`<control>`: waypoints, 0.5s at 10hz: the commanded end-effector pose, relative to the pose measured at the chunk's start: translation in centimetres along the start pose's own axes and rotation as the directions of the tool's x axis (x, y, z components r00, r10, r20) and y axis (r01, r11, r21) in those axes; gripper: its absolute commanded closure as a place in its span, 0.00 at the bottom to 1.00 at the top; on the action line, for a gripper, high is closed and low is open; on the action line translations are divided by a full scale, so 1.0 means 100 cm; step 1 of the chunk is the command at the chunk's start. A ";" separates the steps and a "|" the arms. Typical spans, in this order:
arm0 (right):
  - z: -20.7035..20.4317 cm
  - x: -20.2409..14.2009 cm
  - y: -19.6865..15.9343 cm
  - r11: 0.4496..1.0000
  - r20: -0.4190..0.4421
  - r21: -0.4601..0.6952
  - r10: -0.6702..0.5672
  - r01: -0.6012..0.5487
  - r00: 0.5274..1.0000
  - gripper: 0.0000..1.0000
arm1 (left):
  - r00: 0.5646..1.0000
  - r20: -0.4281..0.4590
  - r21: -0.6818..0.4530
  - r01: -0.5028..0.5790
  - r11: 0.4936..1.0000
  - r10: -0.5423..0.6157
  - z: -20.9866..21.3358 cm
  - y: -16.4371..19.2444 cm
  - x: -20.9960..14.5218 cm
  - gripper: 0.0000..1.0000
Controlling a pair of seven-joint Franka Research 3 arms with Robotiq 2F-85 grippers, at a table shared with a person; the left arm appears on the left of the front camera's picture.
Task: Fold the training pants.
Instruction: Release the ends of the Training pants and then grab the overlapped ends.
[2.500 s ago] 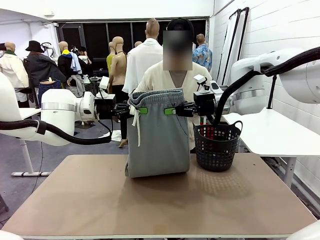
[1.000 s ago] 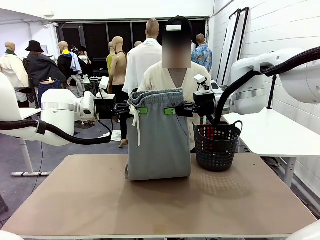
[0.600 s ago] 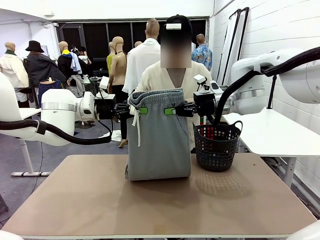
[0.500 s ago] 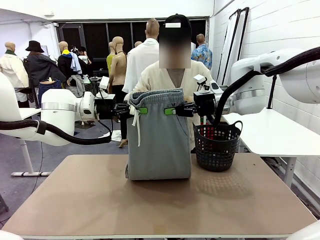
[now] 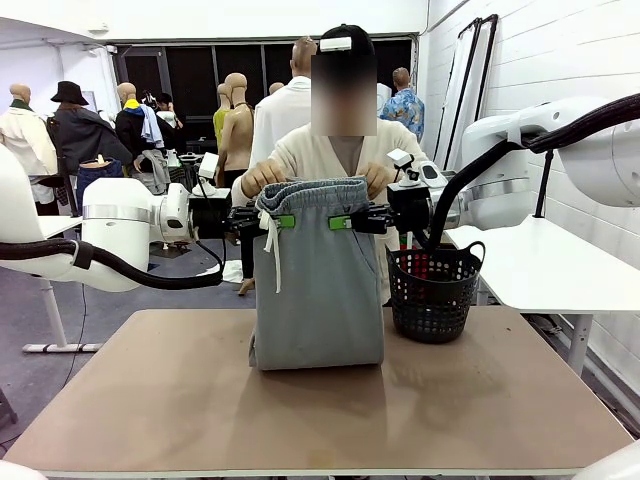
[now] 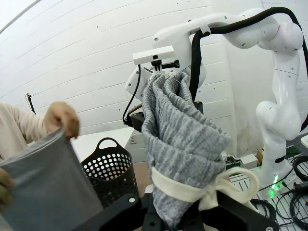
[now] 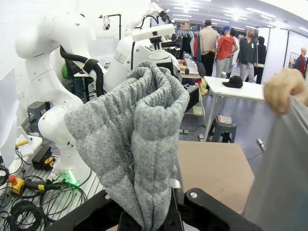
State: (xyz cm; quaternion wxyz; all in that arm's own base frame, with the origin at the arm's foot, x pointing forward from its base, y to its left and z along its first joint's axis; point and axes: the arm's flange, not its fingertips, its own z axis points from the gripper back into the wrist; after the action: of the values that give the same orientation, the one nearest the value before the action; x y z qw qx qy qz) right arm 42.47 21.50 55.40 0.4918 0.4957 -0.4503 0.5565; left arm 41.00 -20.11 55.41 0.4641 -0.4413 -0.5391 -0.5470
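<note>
Jaws of the left gripper pinch the bunched training pants; a person's hand holds more of the cloth near a black basket.

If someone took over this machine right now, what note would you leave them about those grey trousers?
Left gripper: jaws shut on the waistband of the soft light-grey jersey training pants.
Right gripper: shut on the waistband's other end.
Pants hang between them, bottom edge on the tan table.
The person's hands hold the garment's leg ends up on the far side.
Done: lifted, spread. Left: fold and lay flat.
</note>
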 end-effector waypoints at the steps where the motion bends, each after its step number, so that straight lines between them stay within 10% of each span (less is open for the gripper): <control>1: -0.001 0.001 0.000 1.000 0.008 0.001 0.000 0.000 1.000 1.00 | 1.000 0.001 0.000 0.016 1.000 -0.016 0.000 -0.001 0.002 1.00; 5: -0.001 0.001 0.000 1.000 0.008 0.001 0.000 0.000 1.000 1.00 | 1.000 0.001 0.000 0.016 1.000 -0.016 0.000 -0.001 0.002 1.00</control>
State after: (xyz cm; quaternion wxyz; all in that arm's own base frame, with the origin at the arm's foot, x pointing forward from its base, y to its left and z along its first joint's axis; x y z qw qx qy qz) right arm 42.47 21.50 55.40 0.4918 0.4957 -0.4503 0.5565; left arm 41.00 -20.11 55.41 0.4641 -0.4413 -0.5391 -0.5470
